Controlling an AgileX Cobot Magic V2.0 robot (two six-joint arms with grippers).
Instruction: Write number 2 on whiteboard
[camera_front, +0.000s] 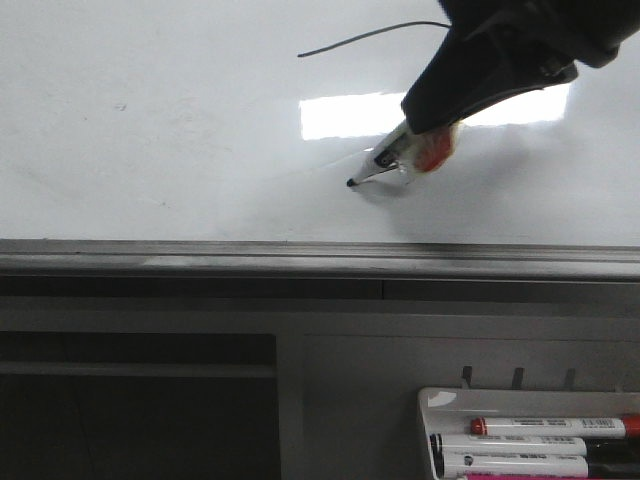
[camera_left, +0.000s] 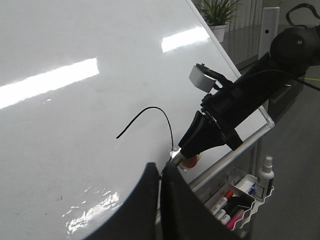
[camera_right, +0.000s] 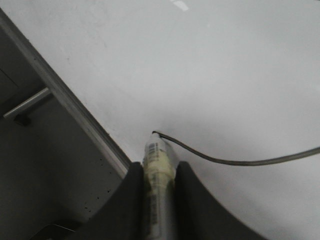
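The whiteboard (camera_front: 150, 120) fills the upper front view, above its grey bottom rail (camera_front: 200, 255). My right gripper (camera_front: 432, 118) is shut on a white marker (camera_front: 390, 160) whose black tip touches the board low down, near the rail. Part of the number 2 (camera_front: 370, 36) is drawn: a thin black arch. In the left wrist view the line (camera_left: 155, 108) arches and runs down to the marker. In the right wrist view the fingers (camera_right: 134, 185) clamp the marker (camera_right: 159, 160), and the line (camera_right: 225, 161) ends at its tip. My left gripper (camera_left: 161, 172) is shut and empty, off the board.
A white marker tray (camera_front: 432, 430) with several markers hangs below the rail at the lower right; it also shows in the left wrist view (camera_left: 256, 206), next to a spray bottle (camera_left: 265, 175). A potted plant (camera_left: 220, 12) stands beyond the board's edge.
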